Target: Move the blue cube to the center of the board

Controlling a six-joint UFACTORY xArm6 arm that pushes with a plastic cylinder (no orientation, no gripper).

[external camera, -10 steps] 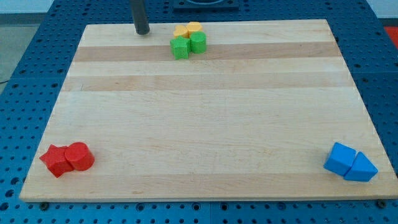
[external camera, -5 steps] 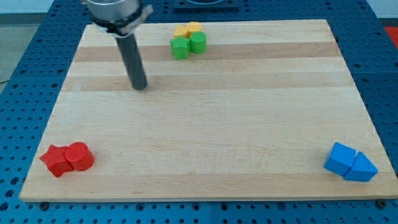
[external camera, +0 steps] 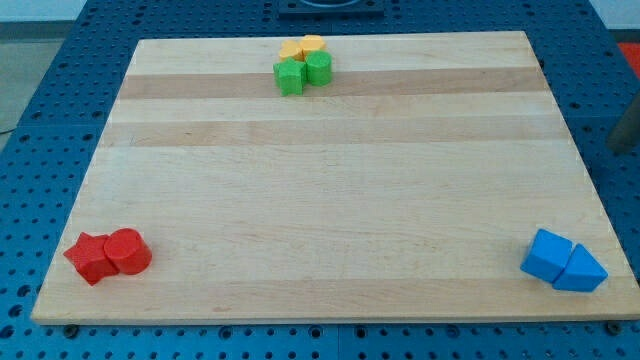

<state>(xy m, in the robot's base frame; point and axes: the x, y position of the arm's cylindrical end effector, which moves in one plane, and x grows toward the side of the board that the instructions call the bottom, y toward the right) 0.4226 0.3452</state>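
Observation:
The blue cube (external camera: 547,255) sits near the board's bottom right corner, touching a blue triangular block (external camera: 582,270) on its right. A dark blurred shape at the view's right edge, off the wooden board (external camera: 330,200), looks like my rod; its tip (external camera: 627,150) is well above and to the right of the blue cube, not touching any block.
A red star-like block (external camera: 90,259) and a red cylinder (external camera: 129,251) touch at the bottom left. At the top middle, a green star-like block (external camera: 290,77), a green cylinder (external camera: 318,68), an orange block (external camera: 292,49) and a yellow block (external camera: 312,44) are clustered.
The rod went from the board's top left down toward the left middle, then swept away to the view's right edge. No block has moved.

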